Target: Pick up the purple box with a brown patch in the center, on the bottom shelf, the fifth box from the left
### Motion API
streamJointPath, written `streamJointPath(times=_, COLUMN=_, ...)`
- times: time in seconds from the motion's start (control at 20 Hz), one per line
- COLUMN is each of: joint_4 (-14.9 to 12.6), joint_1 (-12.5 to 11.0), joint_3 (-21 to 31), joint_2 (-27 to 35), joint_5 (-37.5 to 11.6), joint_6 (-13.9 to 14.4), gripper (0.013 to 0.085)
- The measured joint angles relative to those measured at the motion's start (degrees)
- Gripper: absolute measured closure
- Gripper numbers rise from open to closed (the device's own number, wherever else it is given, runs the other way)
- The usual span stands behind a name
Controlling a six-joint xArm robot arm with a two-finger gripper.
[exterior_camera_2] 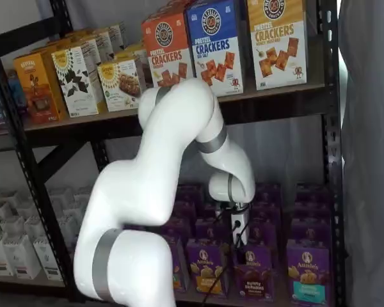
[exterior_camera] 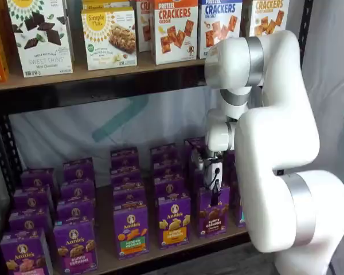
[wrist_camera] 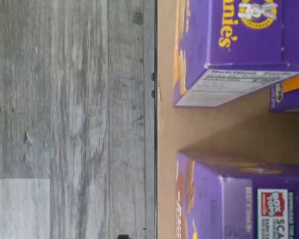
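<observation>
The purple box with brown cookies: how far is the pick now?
Done: the gripper is down at the purple box. In hand: nothing; the box stands on the bottom shelf, ungripped. Left: closing, lifting. Whether the fingers are open is unclear.

Shop-like mock-up, black metal rack (exterior_camera_2: 333, 128), rows of cracker boxes (exterior_camera: 175, 28), purple cartons (exterior_camera: 131, 229), draped backdrop (exterior_camera: 132, 123)

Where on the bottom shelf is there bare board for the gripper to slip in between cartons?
On the bottom shelf, the wrist view shows a bare lane between two purple Annie's cartons, plus a strip along the front edge. In a shelf view the rows stand close, with narrow gaps. The gripper is down at the purple box.
</observation>
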Motion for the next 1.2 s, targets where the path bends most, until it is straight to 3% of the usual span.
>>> streamJointPath(times=0.3, joint_4=3.29, joint_1=0.28, joint_3=0.02, joint_2=1.49, joint_5=-2.95, joint_6=-2.80, gripper=0.0130)
streamJointPath(times=0.65, joint_4=3.77, joint_1=0.37, joint_3=0.20, joint_2=2.36, joint_5=-5.27, joint_6=-3.25, gripper=0.0130)
streamJointPath(times=0.9, joint_4=4.37, joint_1=0.32, joint_3=0.16, joint_2=2.53, joint_5=-5.54, joint_6=-3.85, gripper=0.0290)
streamJointPath(times=1.1, joint_4=5.04, joint_1=0.31, joint_3=0.22, joint_2=2.53, joint_5=-5.68, joint_6=-4.49, gripper=0.0370)
streamJointPath(times=1.2, joint_4=4.72, joint_1=0.26, joint_3=0.26, joint_2=2.52, joint_5=-5.74, joint_6=-4.22, gripper=0.0370)
